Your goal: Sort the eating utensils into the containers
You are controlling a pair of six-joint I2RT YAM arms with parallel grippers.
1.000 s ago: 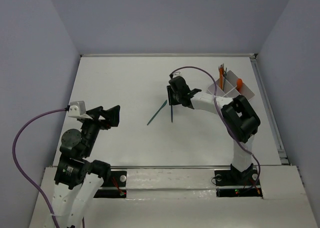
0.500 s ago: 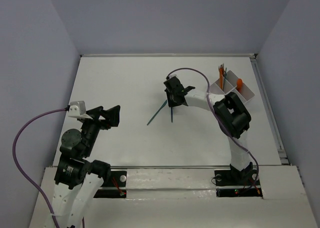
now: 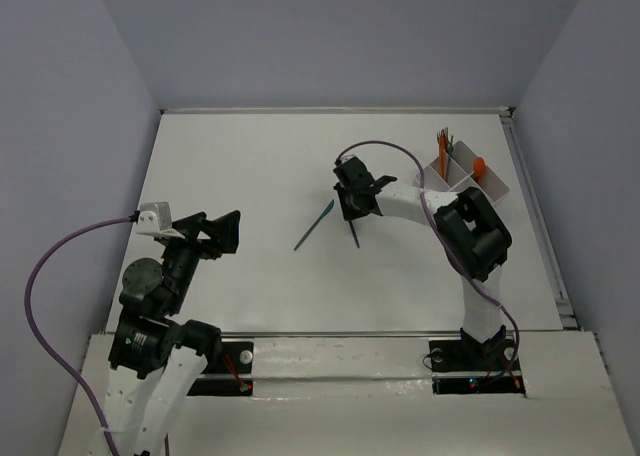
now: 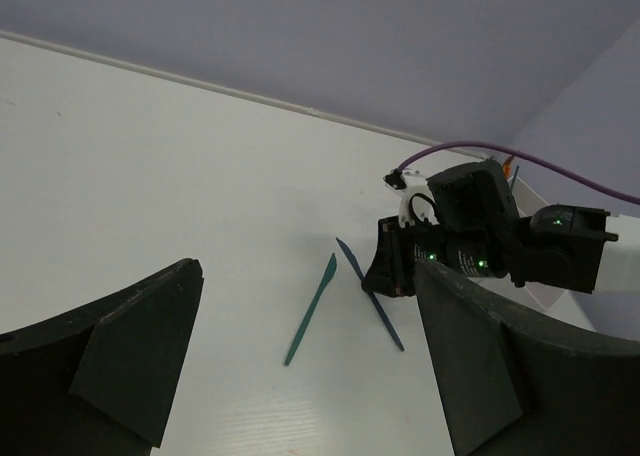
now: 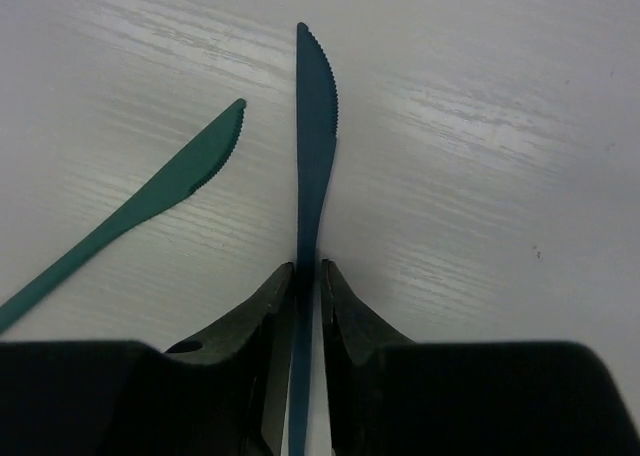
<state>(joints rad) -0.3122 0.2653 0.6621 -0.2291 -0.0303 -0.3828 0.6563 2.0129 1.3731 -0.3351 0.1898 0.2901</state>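
Note:
My right gripper (image 3: 351, 207) is shut on a dark blue knife (image 3: 354, 232) near the table's middle. In the right wrist view the fingertips (image 5: 276, 288) pinch the knife (image 5: 315, 126) at mid-length, with its serrated blade pointing away. A teal knife (image 3: 314, 226) lies flat just left of it, also in the right wrist view (image 5: 150, 201) and the left wrist view (image 4: 310, 308). The white divided tray (image 3: 493, 187) at the back right holds orange and teal utensils (image 3: 444, 142) standing upright. My left gripper (image 3: 225, 231) is open and empty, hovering at the left.
A purple cable (image 3: 385, 151) arcs over the right arm between the gripper and the tray. The table's right rail (image 3: 538, 226) runs beside the tray. Grey walls close in the table at the back and sides.
My right gripper swung a little left and then back, and the dark blue knife's free end turned from straight towards me to the lower right. The left arm and teal knife stayed still.

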